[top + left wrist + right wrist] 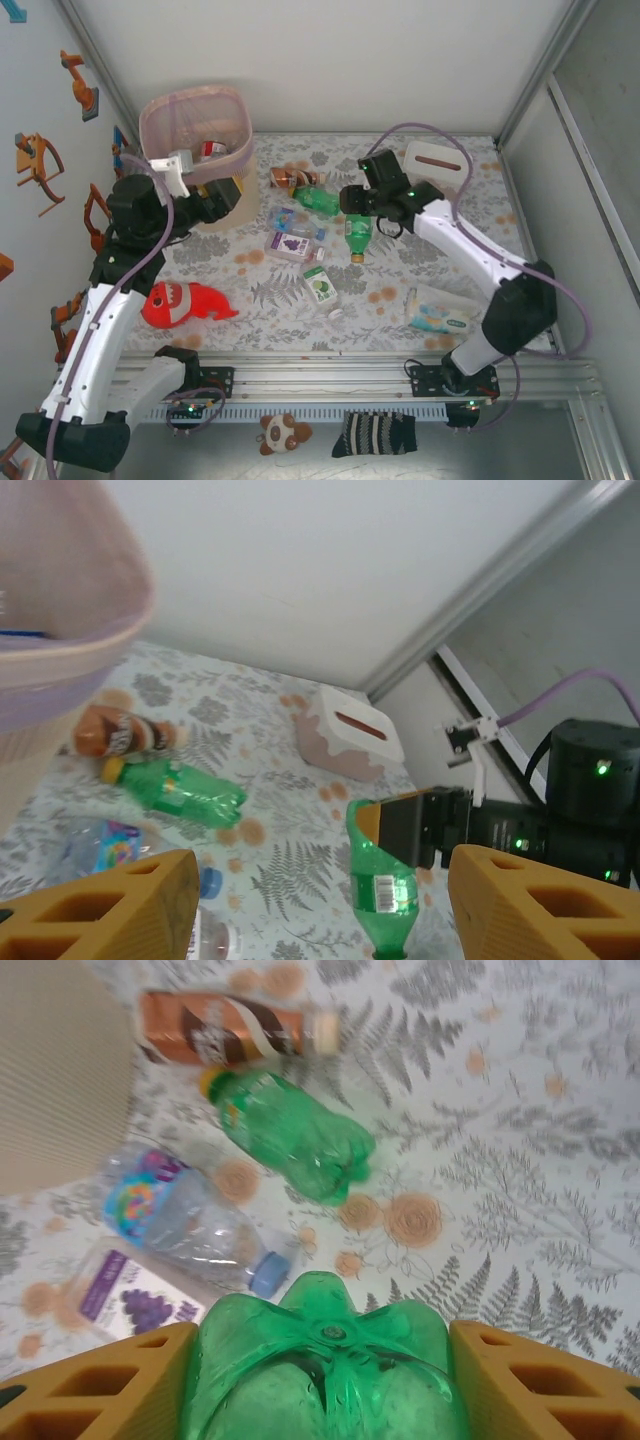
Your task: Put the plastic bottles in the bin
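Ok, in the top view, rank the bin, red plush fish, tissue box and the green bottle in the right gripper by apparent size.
1. bin, clearly largest.
2. red plush fish and tissue box, too close to separate.
3. green bottle in the right gripper, smallest.

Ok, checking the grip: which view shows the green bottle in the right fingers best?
Right wrist: the green bottle fills the gap between both fingers, base toward the camera. Left wrist shows it side-on, neck down; top view shows it small.

Left arm [100,320] is folded upward, left gripper [320,905] held nearly level with jaws spread apart; right arm [470,245] stretches forward, right gripper [357,205] pointing down, fingers [90,1380] clamped on a green bottle [320,1360]
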